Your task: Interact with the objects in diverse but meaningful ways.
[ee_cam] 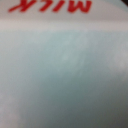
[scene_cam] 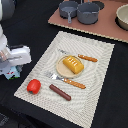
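Note:
My gripper (scene_cam: 12,64) hangs at the exterior view's left edge, right over the white-and-teal milk carton (scene_cam: 12,73). The carton (ee_cam: 64,75) fills the wrist view at very close range, with red "MILK" lettering along one edge. My fingers are hidden, so whether they hold it is unclear. A red tomato (scene_cam: 33,86) and a brown sausage (scene_cam: 60,92) lie on the near part of the placemat. The yellow ridged bread piece (scene_cam: 72,64) rests on the round tan plate (scene_cam: 60,68). Two grey handled pots (scene_cam: 88,12) (scene_cam: 68,9) stand at the back.
A beige woven placemat (scene_cam: 95,85) covers the middle of the dark table. An orange-handled fork (scene_cam: 67,80) and knife (scene_cam: 84,57) flank the plate. The pots sit on a brown board (scene_cam: 107,27), with a bowl (scene_cam: 123,17) at its right end.

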### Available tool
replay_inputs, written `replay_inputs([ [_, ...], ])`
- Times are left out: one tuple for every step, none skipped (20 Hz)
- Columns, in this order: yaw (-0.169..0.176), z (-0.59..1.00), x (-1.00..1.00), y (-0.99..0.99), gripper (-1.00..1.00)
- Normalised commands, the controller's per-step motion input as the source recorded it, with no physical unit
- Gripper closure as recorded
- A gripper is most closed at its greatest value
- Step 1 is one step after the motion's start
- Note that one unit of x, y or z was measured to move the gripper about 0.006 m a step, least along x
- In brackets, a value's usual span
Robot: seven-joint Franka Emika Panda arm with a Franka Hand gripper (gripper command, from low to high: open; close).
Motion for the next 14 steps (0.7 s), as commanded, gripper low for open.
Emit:
replay_inputs([
  [-0.001, 0.43, 0.31, 0.24, 1.00],
  [-0.003, 0.42, 0.32, 0.24, 1.00],
  [0.000, 0.41, 0.34, 0.24, 1.00],
  [0.000, 0.37, 0.32, 0.23, 1.00],
  [0.000, 0.33, 0.29, 0.21, 1.00],
  [0.000, 0.27, 0.24, 0.17, 1.00],
  [0.000, 0.22, 0.20, 0.15, 1.00],
  [0.000, 0.18, 0.18, 0.14, 1.00],
  [0.000, 0.14, 0.13, 0.10, 1.00],
  [0.004, 0.11, 0.04, 0.08, 1.00],
  [0.015, 0.08, 0.04, 0.07, 1.00],
  [0.019, 0.05, 0.08, 0.07, 1.00],
  [0.019, 0.02, 0.11, 0.07, 1.00],
  [0.021, 0.00, 0.15, 0.09, 1.00],
])
